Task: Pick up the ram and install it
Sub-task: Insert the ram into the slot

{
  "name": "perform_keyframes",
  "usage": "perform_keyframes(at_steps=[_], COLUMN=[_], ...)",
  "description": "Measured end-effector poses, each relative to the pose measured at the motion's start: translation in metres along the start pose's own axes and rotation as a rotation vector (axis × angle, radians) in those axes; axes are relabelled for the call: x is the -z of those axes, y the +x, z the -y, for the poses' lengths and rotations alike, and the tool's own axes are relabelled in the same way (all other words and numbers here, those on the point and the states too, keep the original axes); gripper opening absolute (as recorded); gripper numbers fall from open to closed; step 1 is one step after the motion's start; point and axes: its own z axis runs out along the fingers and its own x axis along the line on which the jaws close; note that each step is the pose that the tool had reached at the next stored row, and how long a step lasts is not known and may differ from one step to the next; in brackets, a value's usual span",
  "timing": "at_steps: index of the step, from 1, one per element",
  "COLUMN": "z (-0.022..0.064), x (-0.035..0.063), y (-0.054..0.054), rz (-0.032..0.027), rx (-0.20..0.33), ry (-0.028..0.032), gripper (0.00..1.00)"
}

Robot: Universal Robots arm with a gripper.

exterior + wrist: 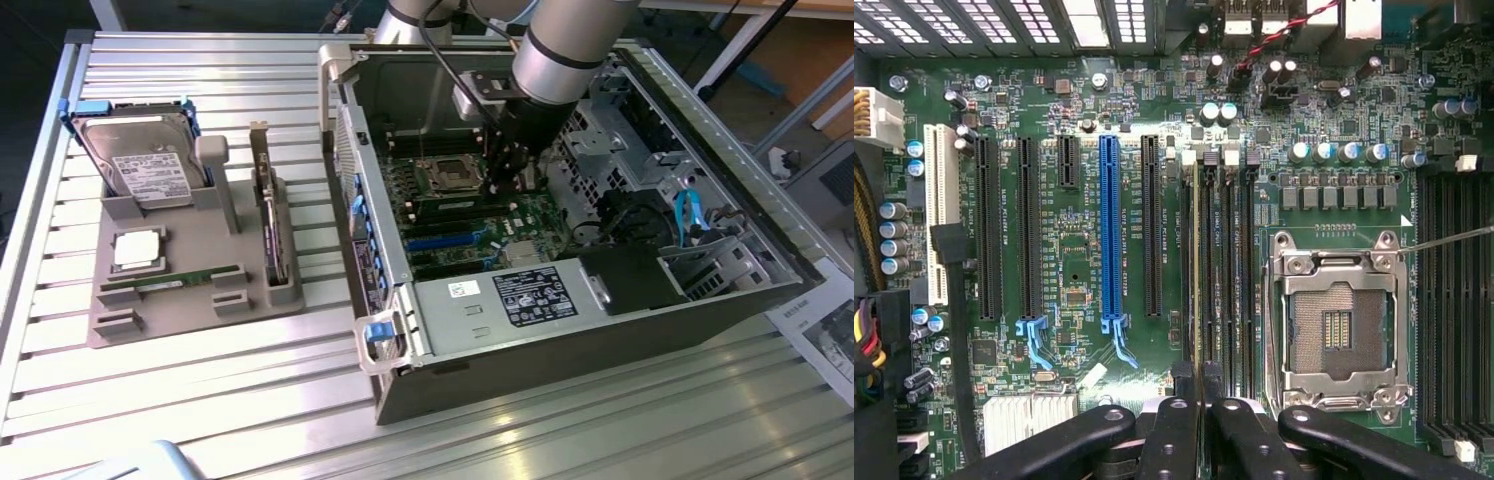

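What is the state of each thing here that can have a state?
case: open, lying on its side
socket: empty
ram: held in the gripper
chip: flat in the tray
hard drive: propped up in the tray
card: on edge in the tray
gripper: shut, inside the case above the memory slots

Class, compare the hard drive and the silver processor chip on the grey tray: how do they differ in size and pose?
The hard drive stands on end in its holder; the processor chip lies flat. The hard drive is clearly larger and oblong; the processor chip is small and square. Both sit on the grey tray.
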Motion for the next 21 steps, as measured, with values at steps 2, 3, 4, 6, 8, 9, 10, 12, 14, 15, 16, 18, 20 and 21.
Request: perform_keyframes(at_steps=[2, 3, 4, 6, 8, 9, 10, 12, 14, 15, 16, 18, 20, 21], z=[-0.0005, -0.0005, -0.0005, -0.0005, -0.0006, -0.0006, -0.0006, -0.0005, -0.0003, -0.0001, 0.0004, 0.001, 0.001, 0.001], x=[0.0, 0.0, 0.0, 0.0, 0.0001, 0.0001, 0.0001, 0.0001, 0.0, 0.0, 0.0, 0.0, 0.0, -0.0001], y=[0.0, 0.0, 0.0, 0.0, 0.0003, 0.0005, 0.0008, 0.0011, 0.0011, 0.0011, 0.0011, 0.0011, 0.0011, 0.0011], rz=[0.0001, 0.0, 0.0, 0.0, -0.0001, -0.0001, 0.0, 0.0, -0.0001, 0.0, 0.0, 0.0, 0.0, 0.0], rx=[0.0, 0.0, 0.0, 0.0, 0.0, 0.0, 0.0, 0.0, 0.0, 0.0, 0.0, 0.0, 0.0, 0.0], ry=[0.0033, 0.0033, 0.0033, 0.0033, 0.0033, 0.0033, 0.0033, 0.0033, 0.0033, 0.0033, 0.0033, 0.0033, 0.0033, 0.0033], gripper=[0.12, 0.12, 0.12, 0.12, 0.12, 0.12, 0.12, 0.12, 0.12, 0.12, 0.12, 0.12, 0.12, 0.12])
